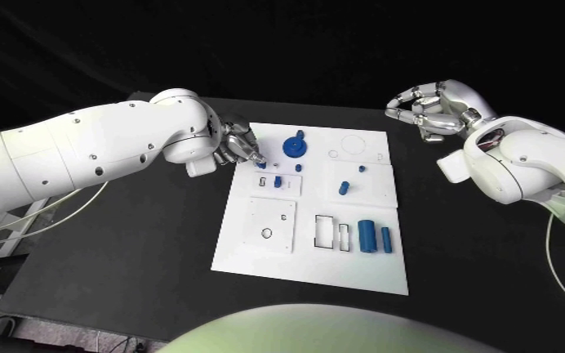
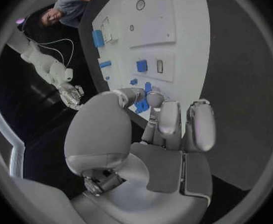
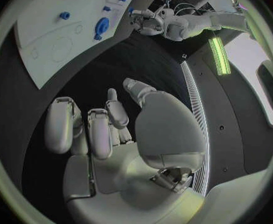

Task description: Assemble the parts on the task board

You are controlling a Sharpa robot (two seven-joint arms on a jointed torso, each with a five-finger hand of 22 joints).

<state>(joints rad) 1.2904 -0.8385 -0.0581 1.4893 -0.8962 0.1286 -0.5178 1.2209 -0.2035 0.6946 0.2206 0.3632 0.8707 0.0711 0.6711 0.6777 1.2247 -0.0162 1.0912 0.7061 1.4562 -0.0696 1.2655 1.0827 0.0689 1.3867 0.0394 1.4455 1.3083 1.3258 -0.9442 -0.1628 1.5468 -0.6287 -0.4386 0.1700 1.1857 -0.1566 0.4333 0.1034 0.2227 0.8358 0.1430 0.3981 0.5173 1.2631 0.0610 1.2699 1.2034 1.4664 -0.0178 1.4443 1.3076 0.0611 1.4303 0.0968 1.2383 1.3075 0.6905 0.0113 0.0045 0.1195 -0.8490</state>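
Centrally, white task board (image 1: 309,267) on black table (image 1: 141,239), both hands curled, left holding a small blue part, right empty

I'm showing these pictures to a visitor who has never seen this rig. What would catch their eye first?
Most likely the flat white rectangular task board in the middle of the black table, dotted with small blue plastic parts, the largest a round blue gear-like disc near its far edge. Next, the two silver many-fingered hands: the left hand hovers at the board's far left corner beside that disc, while the right hand is raised off to the board's far right, fingers curled, holding nothing.
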